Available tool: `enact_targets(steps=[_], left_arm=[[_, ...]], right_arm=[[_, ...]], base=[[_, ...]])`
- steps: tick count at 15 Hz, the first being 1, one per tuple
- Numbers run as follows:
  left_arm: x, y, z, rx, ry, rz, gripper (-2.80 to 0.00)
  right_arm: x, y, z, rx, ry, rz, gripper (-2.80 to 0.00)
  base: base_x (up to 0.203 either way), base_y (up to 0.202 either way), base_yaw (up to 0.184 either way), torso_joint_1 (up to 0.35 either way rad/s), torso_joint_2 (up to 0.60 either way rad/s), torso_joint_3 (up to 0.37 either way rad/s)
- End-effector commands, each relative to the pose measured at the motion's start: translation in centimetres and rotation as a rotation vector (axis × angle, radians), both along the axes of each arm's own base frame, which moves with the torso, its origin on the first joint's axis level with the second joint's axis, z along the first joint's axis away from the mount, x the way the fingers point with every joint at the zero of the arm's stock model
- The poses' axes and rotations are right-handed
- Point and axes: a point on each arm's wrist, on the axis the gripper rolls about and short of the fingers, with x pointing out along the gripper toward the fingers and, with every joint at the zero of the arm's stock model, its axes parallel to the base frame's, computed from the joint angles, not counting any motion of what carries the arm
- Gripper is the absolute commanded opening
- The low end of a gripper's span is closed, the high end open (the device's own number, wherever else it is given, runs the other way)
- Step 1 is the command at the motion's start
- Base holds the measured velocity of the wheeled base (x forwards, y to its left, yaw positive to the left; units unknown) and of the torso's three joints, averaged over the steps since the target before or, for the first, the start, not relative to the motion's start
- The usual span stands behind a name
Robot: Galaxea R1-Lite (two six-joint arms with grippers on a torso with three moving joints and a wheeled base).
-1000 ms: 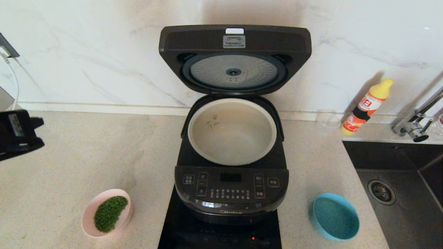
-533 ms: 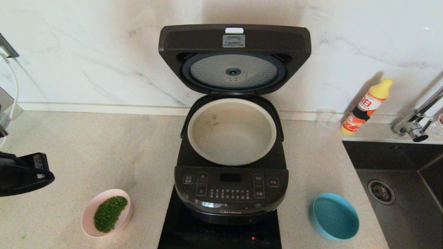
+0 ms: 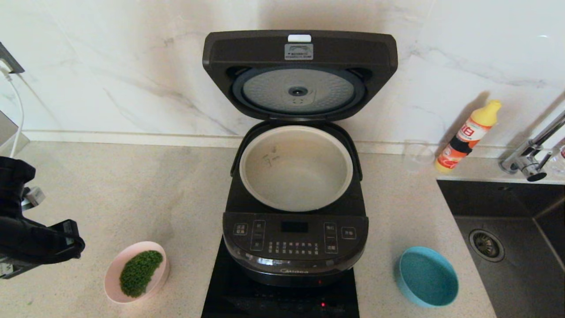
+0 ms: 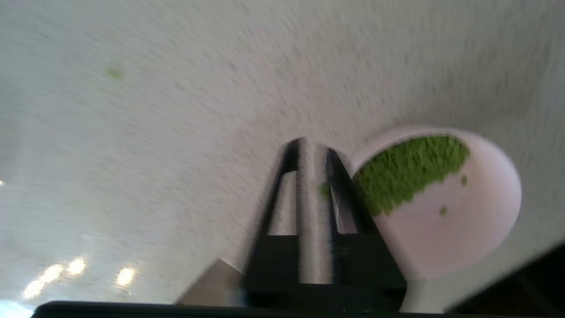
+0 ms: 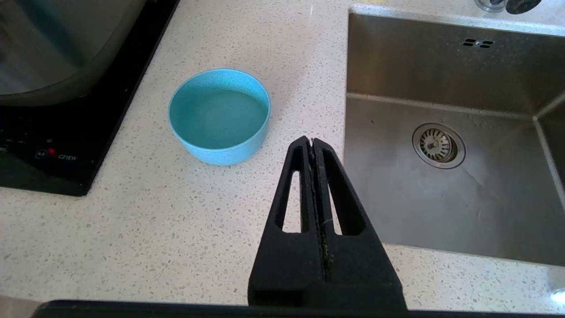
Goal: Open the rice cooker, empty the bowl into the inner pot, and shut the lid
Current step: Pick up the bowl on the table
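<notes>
The black rice cooker (image 3: pixel 295 247) stands at the centre with its lid (image 3: pixel 299 48) raised against the wall, dimpled disc facing me. The cream inner pot (image 3: pixel 295 170) sits in it and looks empty. The pink bowl (image 3: pixel 132 296), with green bits heaped on one side, rests on the counter at the front left; it also shows in the left wrist view (image 4: pixel 463 221). My left gripper (image 3: pixel 75 243) hovers just left of the bowl, with a narrow gap between its fingers and nothing in them (image 4: pixel 311 145). My right gripper (image 5: pixel 312 140) is shut and empty, out of the head view.
A teal bowl (image 3: pixel 428 276) sits right of the cooker. A sink (image 3: pixel 507 247) with a tap (image 3: pixel 529 163) lies at the far right. An orange bottle (image 3: pixel 468 134) and a clear cup (image 3: pixel 417 154) stand by the wall. A black hob (image 3: pixel 229 296) lies under the cooker.
My left gripper has come down and forward along the left edge, ending close beside the pink bowl. The cooker, lid and bowls have not moved.
</notes>
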Motion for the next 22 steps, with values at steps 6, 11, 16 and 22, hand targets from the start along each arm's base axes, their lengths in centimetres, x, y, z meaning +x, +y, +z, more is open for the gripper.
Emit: enact_targets(steps=[6,11,16,22], left_arm=[[-1.0,-0.6,-2.7,-0.094,0.07,-0.045,0.0],[-0.4,-1.6,-4.2,-0.095,0.065,-0.096,0.0],[0.7,-1.5,-5.9,-0.109,0.088,-0.097,0.0],[1.4,-1.3,-6.8,-0.109,0.088,-0.096,0.0]], right_arm=[[0.0,0.0,0.0,0.0,0.0,0.0,-2.8],[0.0,0.0,0.0,0.0,0.0,0.0,-2.8],[0.0,0.0,0.0,0.0,0.0,0.001,-2.8],[0.0,0.0,0.0,0.0,0.0,0.0,-2.8]], base=[[0.0,0.0,0.0,0.0,0.0,0.0],[0.0,0.0,0.0,0.0,0.0,0.0],[0.0,0.0,0.0,0.0,0.0,0.0],[0.0,0.0,0.0,0.0,0.0,0.0]])
